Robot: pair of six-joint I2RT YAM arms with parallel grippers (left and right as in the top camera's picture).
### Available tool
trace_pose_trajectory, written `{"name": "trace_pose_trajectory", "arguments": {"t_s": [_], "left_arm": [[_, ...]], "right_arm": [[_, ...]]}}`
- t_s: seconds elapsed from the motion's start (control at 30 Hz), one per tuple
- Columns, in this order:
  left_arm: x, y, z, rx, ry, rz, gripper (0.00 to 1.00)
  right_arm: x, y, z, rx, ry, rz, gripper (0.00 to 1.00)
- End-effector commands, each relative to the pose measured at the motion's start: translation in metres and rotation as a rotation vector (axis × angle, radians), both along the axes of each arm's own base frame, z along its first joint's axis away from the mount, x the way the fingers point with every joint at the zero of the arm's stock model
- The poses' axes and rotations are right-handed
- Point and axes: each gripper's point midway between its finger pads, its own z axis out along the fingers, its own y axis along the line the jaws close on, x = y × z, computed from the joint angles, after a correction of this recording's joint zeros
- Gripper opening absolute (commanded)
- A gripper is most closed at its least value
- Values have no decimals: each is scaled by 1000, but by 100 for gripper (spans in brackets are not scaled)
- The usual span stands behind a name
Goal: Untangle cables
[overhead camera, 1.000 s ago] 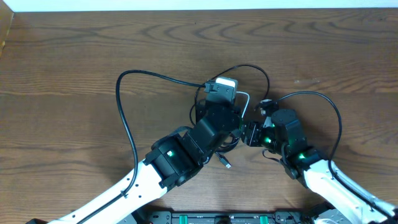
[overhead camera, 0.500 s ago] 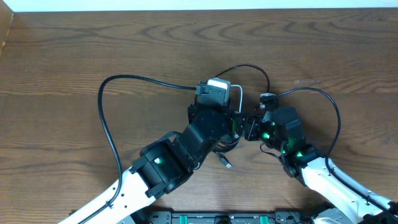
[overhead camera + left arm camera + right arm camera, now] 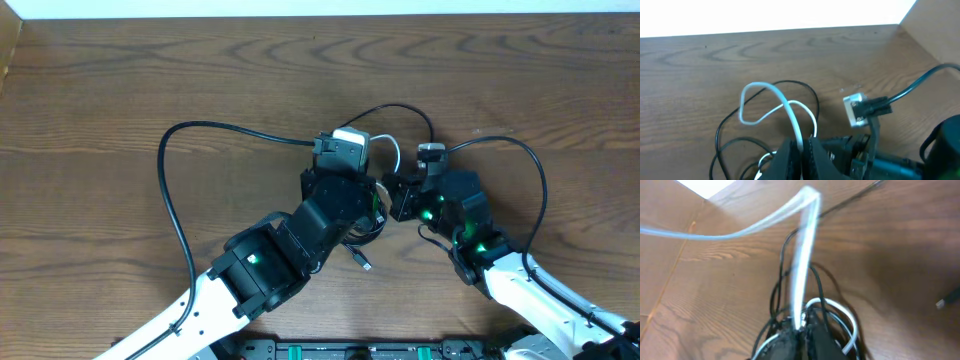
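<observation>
Grip state: the left gripper is closed on the thin white flexible cable, which passes up between its fingers and rises into a raised loop above the brown wood-grain table; the right gripper is likewise clamped on the same white cable, which climbs straight out from between its fingertips.

Position: both grippers meet at mid-table, tip to tip and very near each other; whether they touch cannot be told. The white cable therefore has two pinch points close together, with its free loop standing between and beyond them.

Location of task items: the thin black cables lie in a loose coil on the table under and just beside the left gripper; some strands run up alongside the white cable in the right wrist view, so the white cable appears threaded through them. One small metal-tipped plug end lies apart at the near edge of the coil. The thick black cords of the arms arc outward and are not part of the tangle.

Purpose of the hold, as judged: a doubled pinch lets one arm anchor the white cable while the other draws it clear of the black coil; separation is not yet achieved.

Caution: black strands lie close against the fingers; drawing may drag the coil along rather than free it.
</observation>
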Motion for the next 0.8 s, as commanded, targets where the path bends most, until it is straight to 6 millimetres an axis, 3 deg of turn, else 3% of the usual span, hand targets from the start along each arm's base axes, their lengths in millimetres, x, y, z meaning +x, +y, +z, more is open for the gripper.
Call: {"name": "trace_pose_trajectory", "arguments": {"t_s": [0.0,0.3,0.47,0.6,0.77], "left_arm": [[-1,4,3,-7,0,8,7],[-9,15,-8,48,37,12,8],[-9,16,-9,52,41,12,7],[-9,15,-8,49,38,12,8],[-10,16,-10,57,44,11,8]], "right_arm": [[4,6,13,-51,-126,48,1],[58,-27,86,-24,-324,-98,1],[75,-45,124,-99,-415,-126,1],[82,-60,126,-216,-404,-144,1],[91,-118,103,-432,-310,-413,1]]}}
